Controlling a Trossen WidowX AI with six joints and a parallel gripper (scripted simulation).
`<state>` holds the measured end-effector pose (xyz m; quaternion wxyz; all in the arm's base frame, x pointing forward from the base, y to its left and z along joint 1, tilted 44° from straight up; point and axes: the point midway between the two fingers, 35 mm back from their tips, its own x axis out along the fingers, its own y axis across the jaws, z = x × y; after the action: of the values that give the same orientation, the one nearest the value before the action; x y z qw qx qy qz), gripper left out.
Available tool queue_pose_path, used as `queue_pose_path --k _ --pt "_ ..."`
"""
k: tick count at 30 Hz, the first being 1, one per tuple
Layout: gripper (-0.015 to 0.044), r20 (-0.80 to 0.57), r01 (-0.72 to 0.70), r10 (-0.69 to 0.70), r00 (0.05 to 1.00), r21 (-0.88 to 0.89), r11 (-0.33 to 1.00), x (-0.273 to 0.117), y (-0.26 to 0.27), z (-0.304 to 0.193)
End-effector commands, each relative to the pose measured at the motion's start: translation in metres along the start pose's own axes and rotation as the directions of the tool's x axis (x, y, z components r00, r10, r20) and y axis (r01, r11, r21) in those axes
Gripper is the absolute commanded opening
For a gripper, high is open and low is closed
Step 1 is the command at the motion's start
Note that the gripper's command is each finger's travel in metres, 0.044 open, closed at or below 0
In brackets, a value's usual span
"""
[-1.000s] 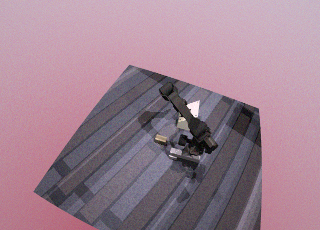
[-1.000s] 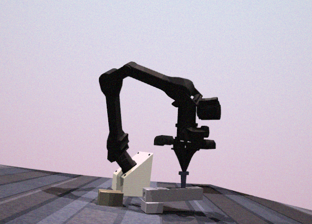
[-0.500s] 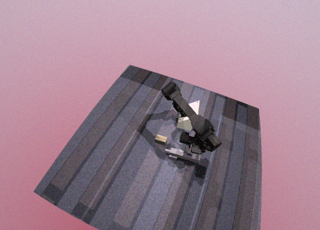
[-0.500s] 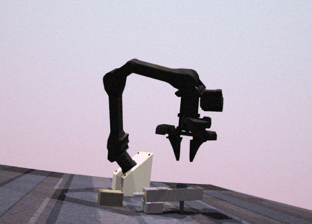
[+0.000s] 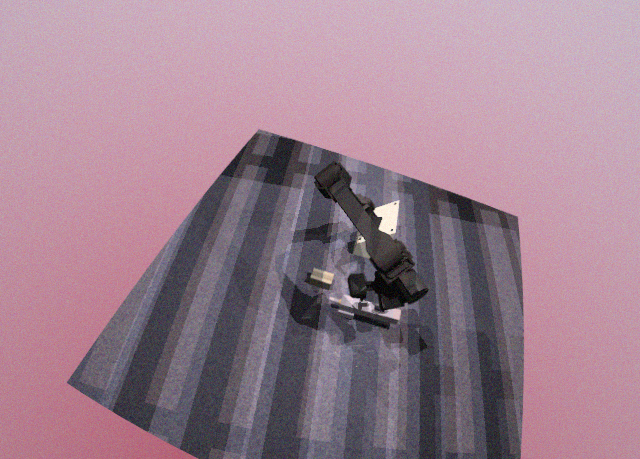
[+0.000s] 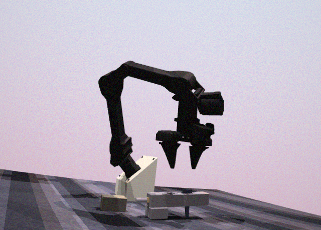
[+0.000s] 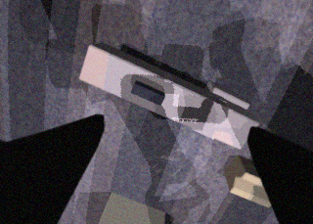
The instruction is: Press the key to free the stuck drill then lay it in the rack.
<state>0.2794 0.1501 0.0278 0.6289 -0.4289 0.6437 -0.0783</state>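
Observation:
The grey-white holder (image 5: pixel 393 314) (image 6: pixel 160 200) (image 7: pixel 96 67) is a long bar raised on a small block at one end. The dark blue key (image 6: pixel 186 211) (image 7: pixel 148 92) sits deep in it, its head low on the top face and its shaft sticking out below. The drill (image 6: pixel 140 199) shows as a short pale rod with a yellow band at the holder's left end in the exterior view; the rest is hidden. The tan block, seemingly the rack (image 5: pixel 321 277) (image 6: pixel 113 203) (image 7: pixel 249 190), stands off that end. My gripper (image 6: pixel 182 168) (image 7: pixel 175 127) is open and empty, well above the holder.
The cream arm base (image 5: pixel 388 217) (image 6: pixel 142 182) (image 7: pixel 128 211) stands behind the holder and the tan block. The arm arches over from it and covers part of the holder in the top view. Dark shadows fall on the striped table (image 5: pixel 206 309).

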Motion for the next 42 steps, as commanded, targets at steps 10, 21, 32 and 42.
queue_pose_path --k 10,21,32,42 --pt "0.044 0.013 0.011 -0.001 1.0 -0.774 0.633 0.053 -0.087 -0.034" --pt "0.044 -0.014 -0.002 -0.03 0.999 -0.929 0.369 0.078 -0.121 -0.059" --pt "0.044 -0.014 -0.002 -0.03 0.999 -0.929 0.369 0.078 -0.121 -0.059" --pt "0.044 -0.014 -0.002 -0.03 0.999 -0.929 0.369 0.078 -0.121 -0.059"
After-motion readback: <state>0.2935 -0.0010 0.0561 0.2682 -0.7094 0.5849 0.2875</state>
